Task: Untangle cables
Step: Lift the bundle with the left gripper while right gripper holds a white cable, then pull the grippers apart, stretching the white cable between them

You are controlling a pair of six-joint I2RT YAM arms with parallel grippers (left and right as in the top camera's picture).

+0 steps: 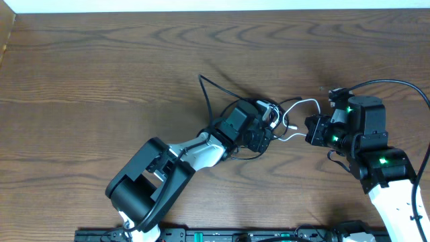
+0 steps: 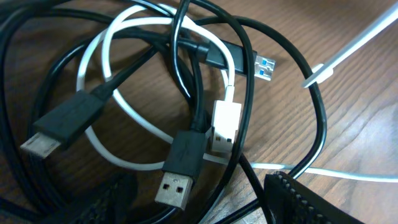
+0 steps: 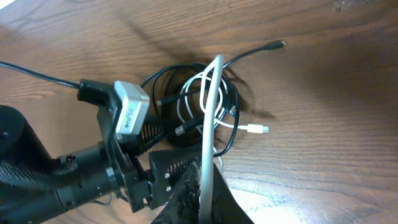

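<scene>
Overhead, left gripper holds its fingers spread over the tangle of thin black cables at frame centre, right gripper pinches a thin white cable just right of it, on a dark brown wood-grain tabletop reaching a pale strip along the top edge.

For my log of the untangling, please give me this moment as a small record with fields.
surface: wooden table
cables: black ones and a white cable, in one knot
left gripper: open, at the knot
right gripper: shut on the white cable, beside the knot
ends: a black USB plug shows in the left wrist view
</scene>
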